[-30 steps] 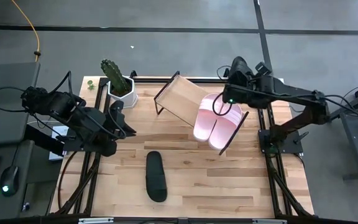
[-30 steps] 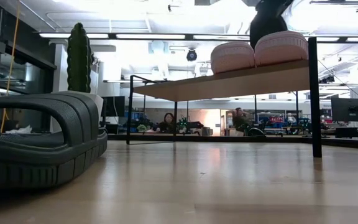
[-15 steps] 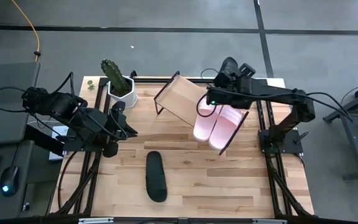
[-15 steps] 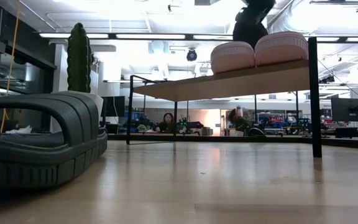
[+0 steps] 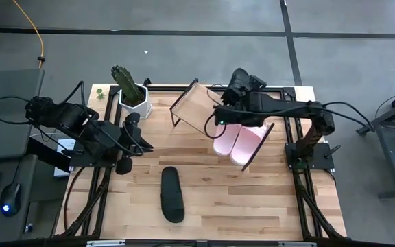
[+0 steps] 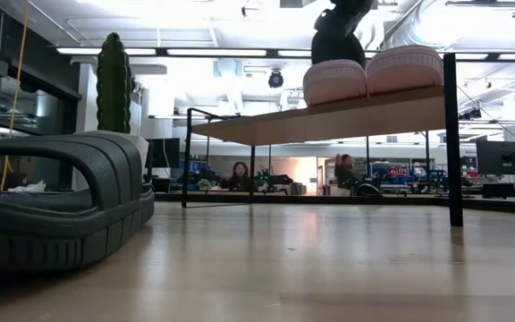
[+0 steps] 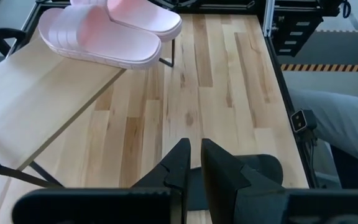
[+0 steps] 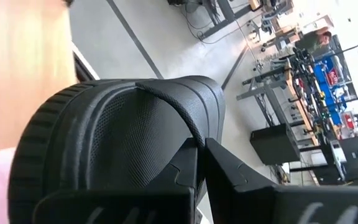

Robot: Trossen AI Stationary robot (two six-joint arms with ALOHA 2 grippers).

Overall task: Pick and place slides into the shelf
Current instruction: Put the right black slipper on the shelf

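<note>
High view: two pink slides (image 5: 241, 140) on shelf (image 5: 199, 110), two black slides (image 5: 172, 194).

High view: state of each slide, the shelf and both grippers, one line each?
Pink slides: both lying on the shelf, side by side.
Black slide on table: lying flat, untouched.
Second black slide: held above the shelf.
Shelf: slanted, one half bare.
Right gripper: shut on the second black slide's strap.
Left gripper: nearly closed, empty, hovering over the table.
</note>
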